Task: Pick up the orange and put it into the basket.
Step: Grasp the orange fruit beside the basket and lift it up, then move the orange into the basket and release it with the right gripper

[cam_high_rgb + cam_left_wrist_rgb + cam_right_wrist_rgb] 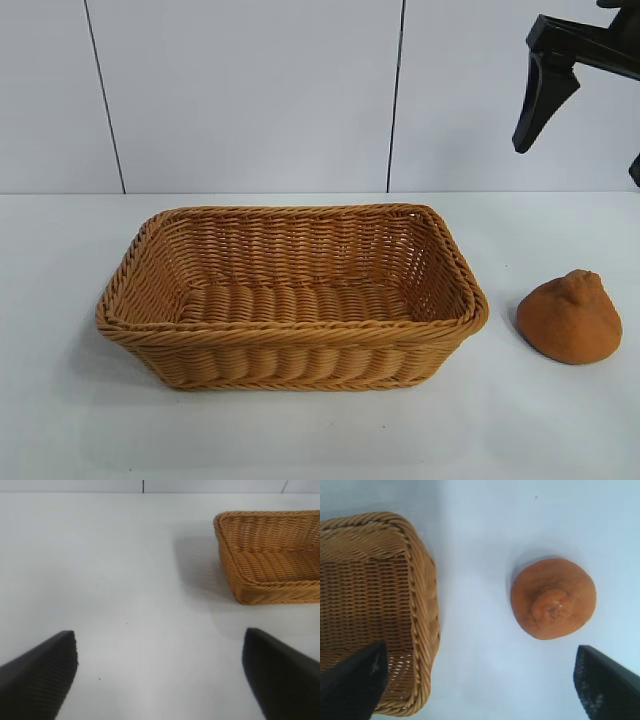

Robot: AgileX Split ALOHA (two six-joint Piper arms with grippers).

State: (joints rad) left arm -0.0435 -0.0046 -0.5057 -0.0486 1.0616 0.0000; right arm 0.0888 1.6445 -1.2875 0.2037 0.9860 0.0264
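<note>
The orange (570, 318), dull brownish-orange with a knob on top, sits on the white table just right of the basket (290, 335), apart from it. The wicker basket stands in the middle of the table with nothing in it. My right gripper (578, 160) hangs high above the orange, open and empty. In the right wrist view the orange (553, 598) lies below, beyond the gap of the right gripper (480, 650), with the basket's end (422, 580) beside it. My left gripper (159, 635) is open and empty over bare table, and the basket's corner (260, 585) shows farther off.
The white table (60, 300) runs to a pale panelled wall (250, 90) at the back. Bare table lies in front of the basket and around the orange.
</note>
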